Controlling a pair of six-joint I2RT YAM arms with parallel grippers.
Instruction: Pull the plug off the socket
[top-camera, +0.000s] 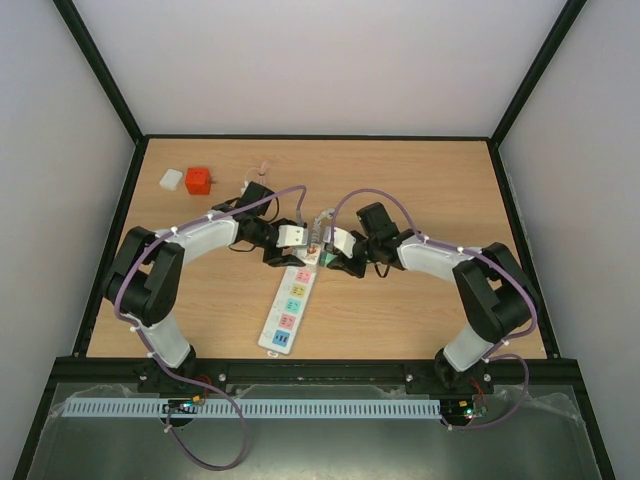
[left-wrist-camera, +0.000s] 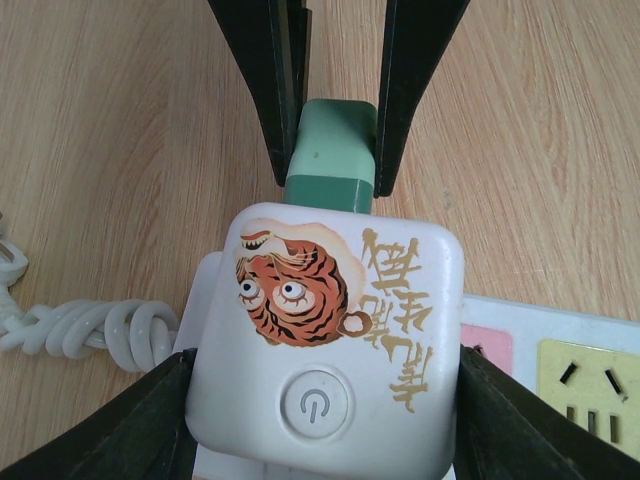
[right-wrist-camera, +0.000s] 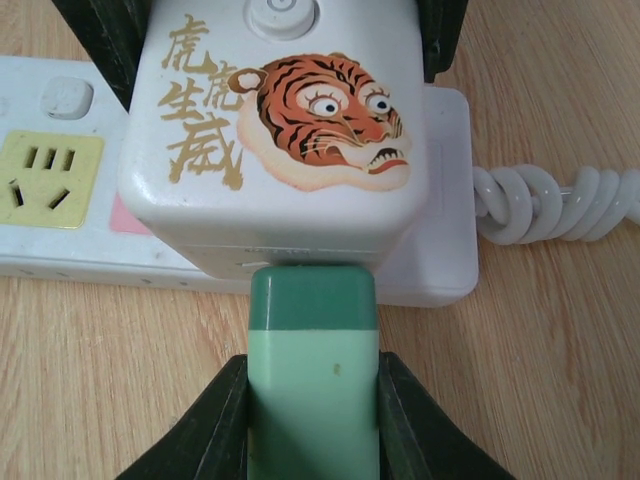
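Pinching the green plug (right-wrist-camera: 313, 400), the right gripper (right-wrist-camera: 313, 368) looks set to pull; the left gripper (left-wrist-camera: 325, 385) clamps the white adapter (left-wrist-camera: 330, 300) on the socket (top-camera: 285, 320), mid-table. Next needs a straight, steady tug.

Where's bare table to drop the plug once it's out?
Bare wood far right of the table and near left, beside the socket. Crowded where fingers grip the green plug and white adapter, and by the red cube.
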